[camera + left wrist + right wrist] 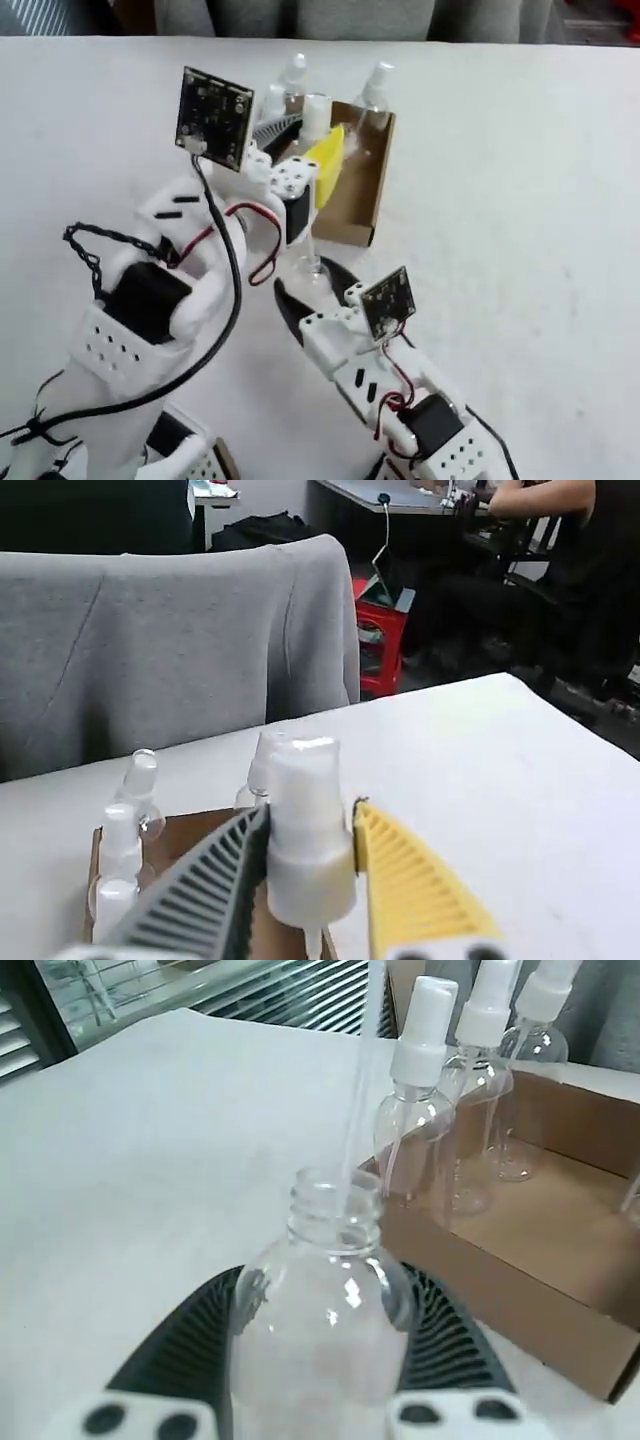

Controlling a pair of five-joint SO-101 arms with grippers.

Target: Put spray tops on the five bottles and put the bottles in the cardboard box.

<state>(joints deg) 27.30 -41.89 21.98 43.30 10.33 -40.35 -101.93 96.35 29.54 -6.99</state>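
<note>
High view: my left gripper [305,135] is clamped on a spray top [316,108] and hangs over the near edge of the box [365,200]. Right below it, my right gripper [312,282] has its black jaws closed round the bottle [310,262]. That one stands on the table [520,200], just outside the box wall. Capped bottles [378,85] stand in the box beyond my left fingertips.

Left wrist: the spray top [305,830] is pinched between my grey finger [215,890] and yellow finger [410,890]. The box [190,830] and capped bottles [125,850] are just past the tips, with a grey-draped chair [170,630] further back.

Right wrist: the bottle [320,1340] sits upright between my jaws with its neck open. A thin tube [360,1070] drops from above into its mouth. Three capped bottles [420,1090] stand right beyond, and the cardboard wall [500,1280] stands between them and mine.
</note>
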